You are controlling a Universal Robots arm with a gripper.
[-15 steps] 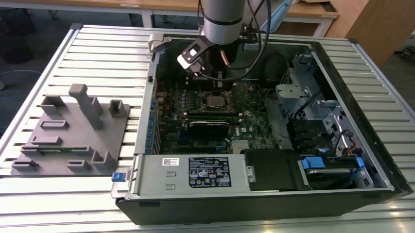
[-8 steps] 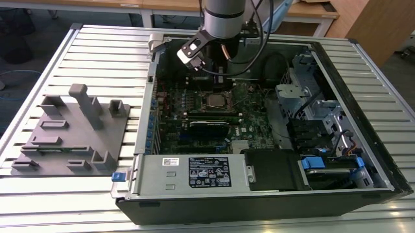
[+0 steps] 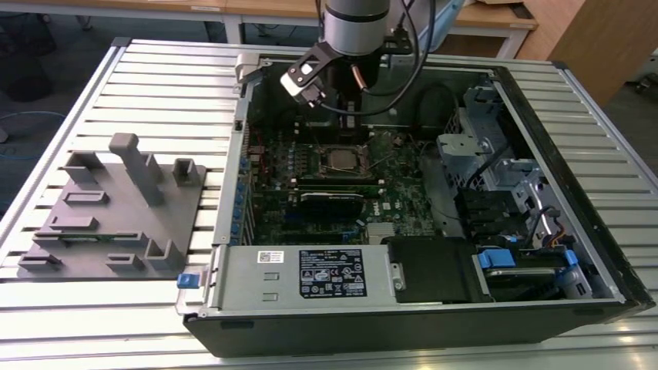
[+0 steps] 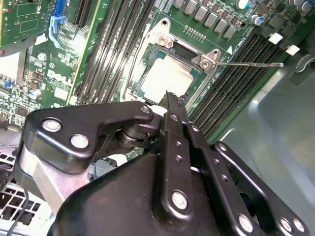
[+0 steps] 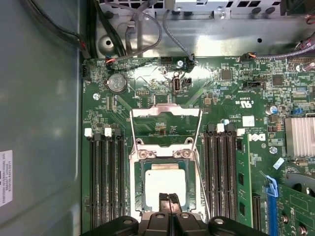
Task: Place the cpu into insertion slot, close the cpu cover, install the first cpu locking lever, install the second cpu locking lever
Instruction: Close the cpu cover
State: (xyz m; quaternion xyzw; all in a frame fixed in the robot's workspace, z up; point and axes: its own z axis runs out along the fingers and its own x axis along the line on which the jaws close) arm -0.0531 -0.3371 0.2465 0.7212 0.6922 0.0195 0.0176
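The cpu [image 5: 165, 183] lies flat in the insertion slot [image 5: 139, 196] on the green board, its silver top showing; it is also in the second wrist view as the cpu [image 4: 165, 78]. The cpu cover [image 5: 165, 112] stands open, swung back from its hinge, its window showing the board behind. Thin wire locking levers [image 5: 132, 135] [image 5: 199, 135] are raised at both sides; one lever [image 4: 248, 64] sticks out sideways. My gripper [image 5: 169, 199] hangs just above the chip's edge, its fingertips [image 4: 172, 101] shut together with nothing between them. In the exterior view the gripper [image 3: 344, 104] is over the slot [image 3: 340, 159].
Black memory slots [image 5: 106, 182] flank the socket on both sides. The open computer case [image 3: 555, 177] has a power supply [image 3: 308, 274] at the front and drive cages at the exterior view's right. A grey fixture block [image 3: 113, 208] sits on the slatted table at the exterior view's left.
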